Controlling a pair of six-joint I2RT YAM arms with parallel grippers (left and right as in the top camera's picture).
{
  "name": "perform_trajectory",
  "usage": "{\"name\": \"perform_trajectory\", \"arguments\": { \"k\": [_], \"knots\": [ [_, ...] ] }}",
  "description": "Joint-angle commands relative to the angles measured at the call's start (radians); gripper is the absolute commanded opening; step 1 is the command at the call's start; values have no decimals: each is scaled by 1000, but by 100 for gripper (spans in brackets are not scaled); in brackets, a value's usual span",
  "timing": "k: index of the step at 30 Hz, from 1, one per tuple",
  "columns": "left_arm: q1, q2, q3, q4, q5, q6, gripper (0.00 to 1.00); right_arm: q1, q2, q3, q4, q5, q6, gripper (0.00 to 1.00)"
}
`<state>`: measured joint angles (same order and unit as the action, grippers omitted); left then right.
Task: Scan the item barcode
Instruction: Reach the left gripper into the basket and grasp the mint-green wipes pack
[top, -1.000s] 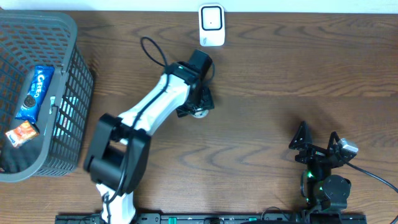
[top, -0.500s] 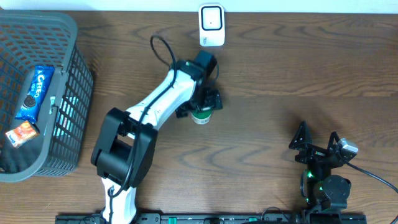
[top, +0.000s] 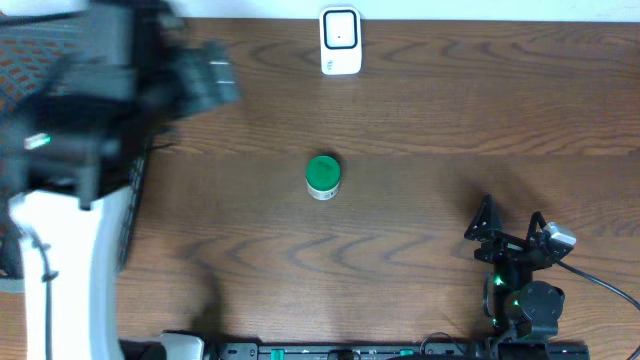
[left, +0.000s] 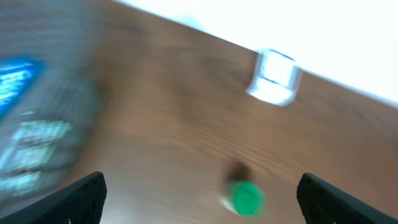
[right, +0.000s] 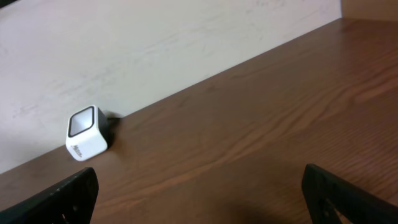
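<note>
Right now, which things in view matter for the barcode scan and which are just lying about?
For the job:
green-lidded container, free on the table, nothing gripping it
white scanner, at the far edge

Lying about:
basket and blue packet, both blurred, at the left
right gripper, open and empty, off to the side

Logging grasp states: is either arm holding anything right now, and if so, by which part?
Nothing is held. The green-capped item stands alone on the table, and the left gripper and right gripper are both open and empty.
</note>
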<state>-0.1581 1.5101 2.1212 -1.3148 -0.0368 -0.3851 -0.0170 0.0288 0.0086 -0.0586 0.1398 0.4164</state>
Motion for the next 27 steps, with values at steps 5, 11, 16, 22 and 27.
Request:
{"name": "perform_trajectory", "arguments": {
  "k": [5, 11, 16, 22, 27],
  "knots": [
    [465, 7, -56, -84, -3, 119, 98, 12, -1, -3, -1, 12, -10, 99],
    [658, 76, -211, -70, 26, 222, 98, 12, -1, -3, -1, 12, -10, 99],
    [738, 155, -309, -16, 110, 350, 98, 12, -1, -3, -1, 12, -10, 99],
    [780, 296, -353, 26, 108, 394, 98, 12, -1, -3, -1, 12, -10, 99],
    [787, 461, -353, 36, 108, 470, 99, 12, -1, -3, -1, 12, -10, 99]
  ]
}}
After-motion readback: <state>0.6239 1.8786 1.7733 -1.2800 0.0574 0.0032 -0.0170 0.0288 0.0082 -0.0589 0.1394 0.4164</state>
